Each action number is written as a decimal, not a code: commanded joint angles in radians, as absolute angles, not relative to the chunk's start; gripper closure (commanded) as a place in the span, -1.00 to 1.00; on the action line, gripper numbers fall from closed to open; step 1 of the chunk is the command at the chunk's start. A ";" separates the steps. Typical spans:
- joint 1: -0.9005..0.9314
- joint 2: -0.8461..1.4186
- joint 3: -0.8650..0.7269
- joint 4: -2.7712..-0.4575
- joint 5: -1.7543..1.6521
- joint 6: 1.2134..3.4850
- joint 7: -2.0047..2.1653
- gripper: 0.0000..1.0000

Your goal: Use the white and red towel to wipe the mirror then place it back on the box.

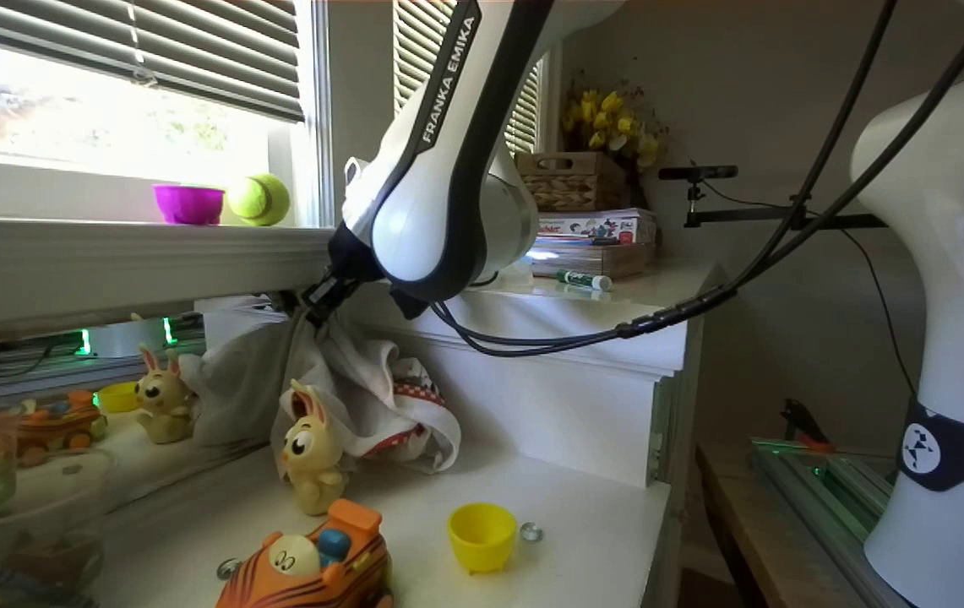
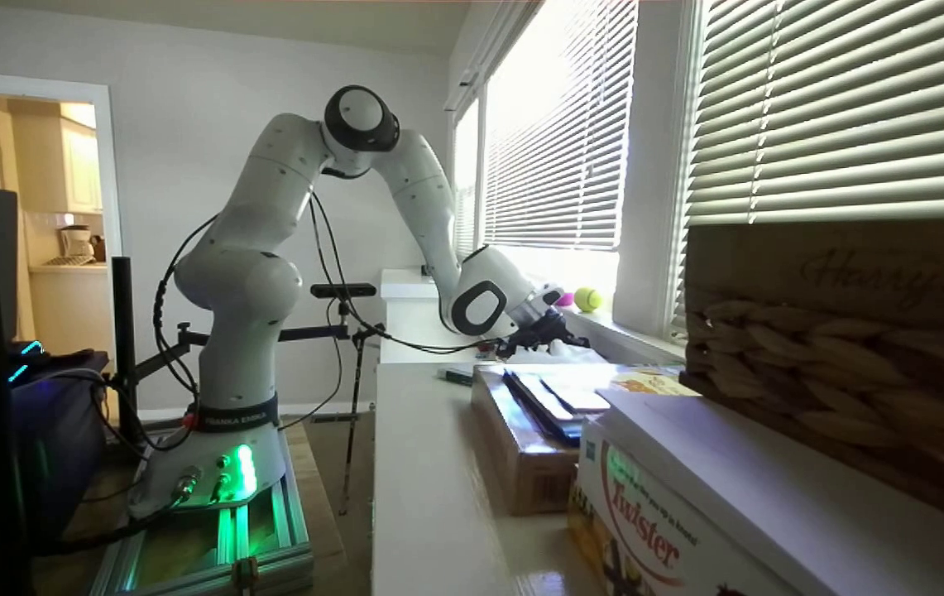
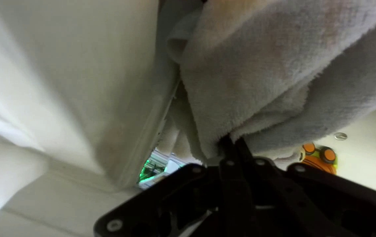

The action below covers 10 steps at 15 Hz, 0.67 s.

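Note:
My gripper (image 1: 313,312) is shut on the white and red towel (image 1: 380,401), just under the sill at the mirror's right end. The towel hangs in folds to the white counter, its red-checked part at the right. In the wrist view the fingertips (image 3: 233,140) pinch the towel (image 3: 240,75). The mirror (image 1: 122,371) is a long low panel that reflects the toys and towel. A sliver of mirror (image 3: 161,166) shows beside the sill edge. I cannot tell whether the towel touches it. The box looks like the flat brown carton (image 1: 629,260) with papers on it, also in an exterior view (image 2: 542,480).
A bunny toy (image 1: 310,460) stands against the towel. An orange toy car (image 1: 313,561), a yellow cup (image 1: 482,536) and a clear cup (image 1: 25,523) are nearby. A purple cup (image 1: 188,204) and tennis ball (image 1: 259,200) sit on the sill. A Twister box (image 2: 654,505) adjoins the carton.

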State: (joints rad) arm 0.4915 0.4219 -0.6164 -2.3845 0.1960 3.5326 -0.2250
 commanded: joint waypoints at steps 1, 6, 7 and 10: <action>0.447 0.460 -0.575 -2.334 0.148 3.555 -0.219 0.99; 0.438 0.455 -0.531 -2.314 0.126 3.557 -0.223 0.99; 0.440 0.452 -0.525 -2.310 0.123 3.556 -0.224 0.99; 0.447 0.446 -0.517 -2.295 0.118 3.561 -0.232 0.99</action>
State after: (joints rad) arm 0.4591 0.4315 -0.5420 -2.3625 0.1526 3.5332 -0.2284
